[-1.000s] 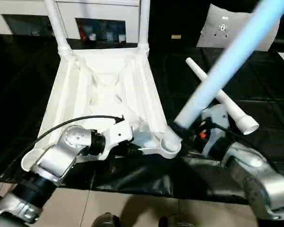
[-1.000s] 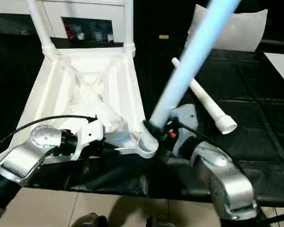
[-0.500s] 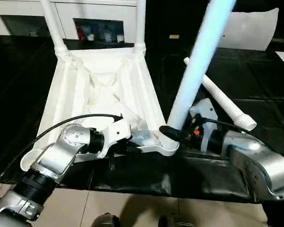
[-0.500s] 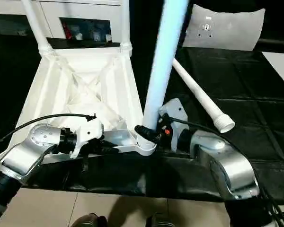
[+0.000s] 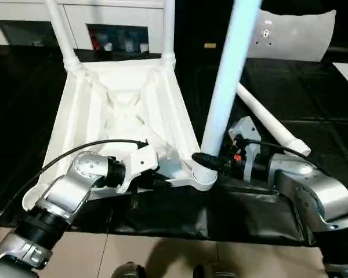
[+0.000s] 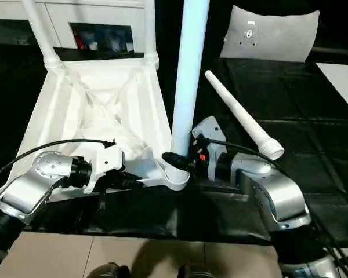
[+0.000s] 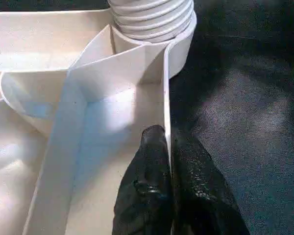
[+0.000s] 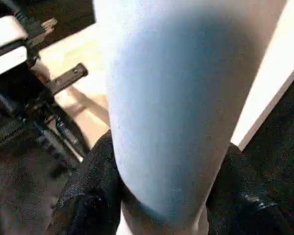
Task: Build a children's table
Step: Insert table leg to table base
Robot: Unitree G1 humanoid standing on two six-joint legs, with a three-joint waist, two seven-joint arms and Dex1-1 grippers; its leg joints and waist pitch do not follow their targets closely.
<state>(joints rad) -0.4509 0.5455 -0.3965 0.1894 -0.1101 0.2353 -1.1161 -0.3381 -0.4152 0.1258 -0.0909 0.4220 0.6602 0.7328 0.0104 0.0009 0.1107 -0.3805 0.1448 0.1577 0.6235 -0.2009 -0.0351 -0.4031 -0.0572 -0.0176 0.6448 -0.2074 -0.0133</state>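
The children's table top (image 5: 122, 104) lies upside down on the black worktable, ribs up. Two white legs (image 5: 58, 29) (image 5: 168, 29) stand in its far corner sockets. A third leg (image 5: 226, 81) stands nearly upright with its foot in the near right socket (image 5: 203, 174). My right gripper (image 5: 211, 162) is shut on that leg just above the socket, and its black fingers (image 8: 88, 196) wrap both sides. My left gripper (image 7: 164, 142) is shut on the top's thin side wall close to the same corner. A fourth leg (image 5: 269, 124) lies loose on the black cover to the right.
A white sheet (image 5: 296, 37) lies at the back right of the black worktable (image 5: 313, 92). White cabinets (image 5: 122, 23) stand behind. The worktable's front edge runs just below my forearms, with tiled floor (image 5: 162, 260) beneath.
The leg in my right gripper has swung from leaning far right to nearly upright over the near right socket. My left gripper has kept its hold on the wall.
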